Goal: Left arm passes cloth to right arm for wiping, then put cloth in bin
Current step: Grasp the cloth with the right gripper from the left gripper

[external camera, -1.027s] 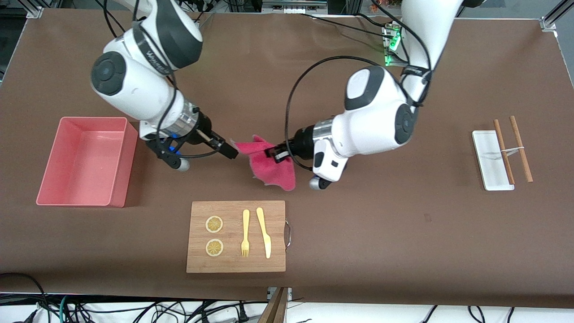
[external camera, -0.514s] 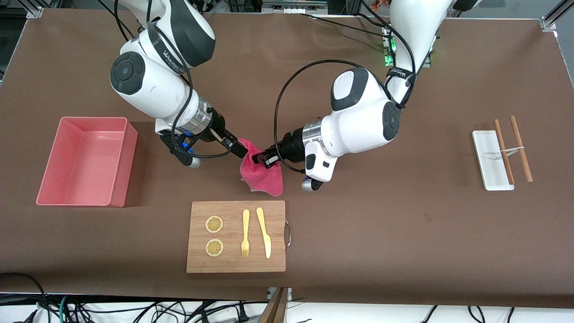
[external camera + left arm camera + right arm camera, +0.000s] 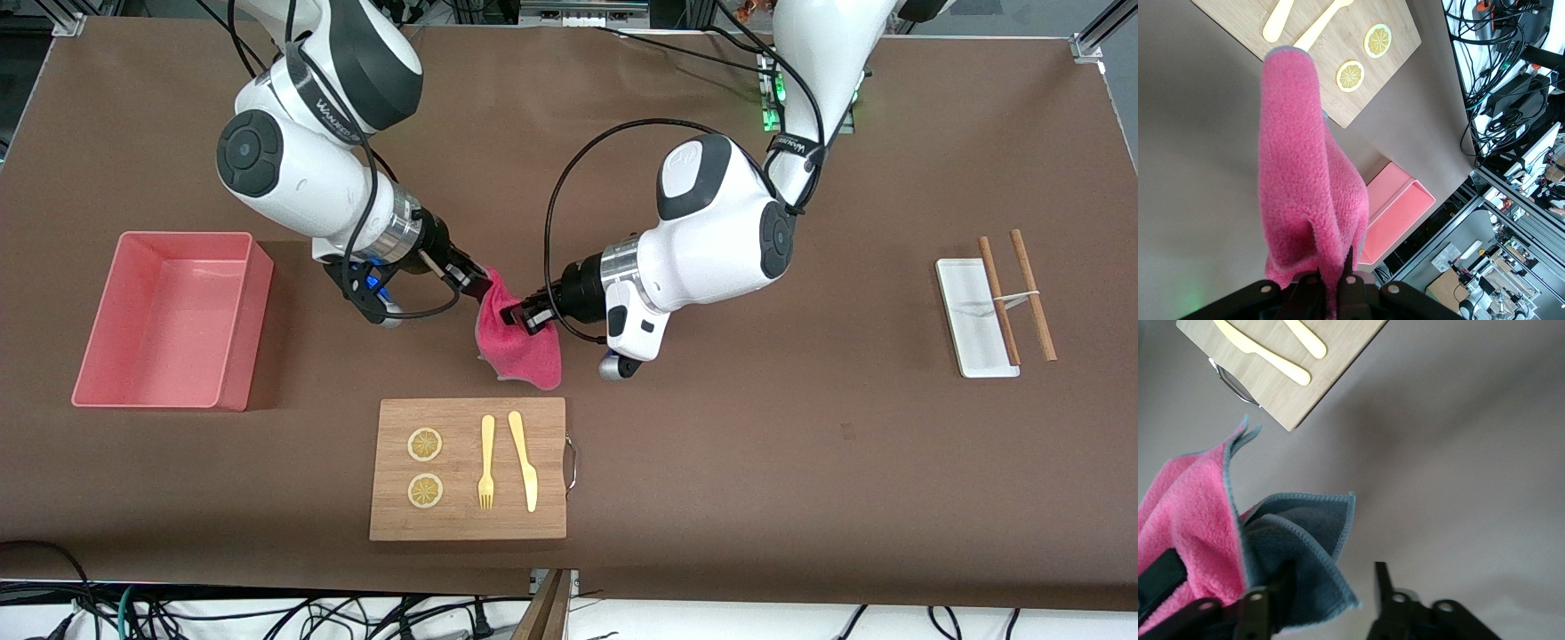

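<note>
The cloth (image 3: 520,342) hung from the left gripper (image 3: 517,316), pinched tight; the right gripper's (image 3: 477,286) jaws stood apart around its upper corner.

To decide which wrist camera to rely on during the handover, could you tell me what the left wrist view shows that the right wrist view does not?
Only the left wrist view: the bin, two lemon slices, and the left tool shut on the cloth. Only the right wrist view: the cloth's grey-blue underside, the board's metal handle, and the right tool, open around a cloth corner. Both: the cloth, the wooden board and its cutlery.
</note>
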`<state>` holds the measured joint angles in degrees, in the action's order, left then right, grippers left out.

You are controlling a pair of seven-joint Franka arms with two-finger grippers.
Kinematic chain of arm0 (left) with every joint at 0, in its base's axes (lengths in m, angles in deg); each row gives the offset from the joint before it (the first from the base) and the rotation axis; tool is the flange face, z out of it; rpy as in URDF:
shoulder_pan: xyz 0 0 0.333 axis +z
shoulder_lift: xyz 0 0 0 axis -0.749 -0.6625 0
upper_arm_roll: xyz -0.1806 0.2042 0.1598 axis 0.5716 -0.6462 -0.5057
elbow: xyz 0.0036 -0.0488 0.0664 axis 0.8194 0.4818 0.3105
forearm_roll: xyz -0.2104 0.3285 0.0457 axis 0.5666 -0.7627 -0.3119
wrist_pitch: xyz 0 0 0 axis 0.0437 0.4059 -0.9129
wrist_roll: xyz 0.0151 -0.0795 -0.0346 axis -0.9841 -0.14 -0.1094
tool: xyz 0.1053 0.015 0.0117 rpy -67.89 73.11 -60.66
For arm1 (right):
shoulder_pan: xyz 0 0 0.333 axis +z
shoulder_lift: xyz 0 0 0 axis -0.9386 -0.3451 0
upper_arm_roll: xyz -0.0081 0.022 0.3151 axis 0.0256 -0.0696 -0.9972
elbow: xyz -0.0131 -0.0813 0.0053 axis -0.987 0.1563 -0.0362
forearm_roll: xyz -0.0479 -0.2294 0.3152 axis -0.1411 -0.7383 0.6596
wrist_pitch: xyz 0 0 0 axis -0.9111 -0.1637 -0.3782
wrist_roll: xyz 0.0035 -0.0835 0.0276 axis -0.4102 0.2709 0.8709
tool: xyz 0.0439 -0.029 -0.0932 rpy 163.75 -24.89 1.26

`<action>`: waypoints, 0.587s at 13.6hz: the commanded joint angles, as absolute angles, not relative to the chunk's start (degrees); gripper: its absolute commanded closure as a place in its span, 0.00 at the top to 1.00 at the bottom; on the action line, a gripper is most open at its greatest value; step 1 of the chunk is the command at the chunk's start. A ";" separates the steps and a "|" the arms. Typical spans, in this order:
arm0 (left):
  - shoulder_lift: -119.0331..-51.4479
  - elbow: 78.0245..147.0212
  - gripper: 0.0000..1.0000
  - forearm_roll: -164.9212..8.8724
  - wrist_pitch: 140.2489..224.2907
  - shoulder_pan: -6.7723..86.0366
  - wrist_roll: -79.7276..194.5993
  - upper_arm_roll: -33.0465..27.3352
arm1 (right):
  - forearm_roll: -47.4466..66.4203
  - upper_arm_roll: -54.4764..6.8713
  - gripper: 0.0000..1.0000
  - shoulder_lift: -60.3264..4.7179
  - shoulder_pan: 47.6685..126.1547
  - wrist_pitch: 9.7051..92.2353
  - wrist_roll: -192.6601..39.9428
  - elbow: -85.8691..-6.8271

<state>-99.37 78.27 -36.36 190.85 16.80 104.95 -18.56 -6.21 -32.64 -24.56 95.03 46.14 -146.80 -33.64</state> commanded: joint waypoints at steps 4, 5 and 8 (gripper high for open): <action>-100.66 75.74 0.00 -34.99 190.61 16.78 105.48 -18.90 | -3.72 -32.50 0.00 -24.12 94.69 44.51 -147.40 -33.02; -100.66 75.74 0.00 -34.99 190.61 16.78 105.48 -18.90 | -3.72 -32.50 0.00 -24.12 94.69 44.51 -147.40 -33.02; -100.66 75.74 0.00 -34.99 190.61 16.95 105.48 -18.90 | -3.72 -32.15 0.00 -24.12 94.60 44.42 -147.31 -32.93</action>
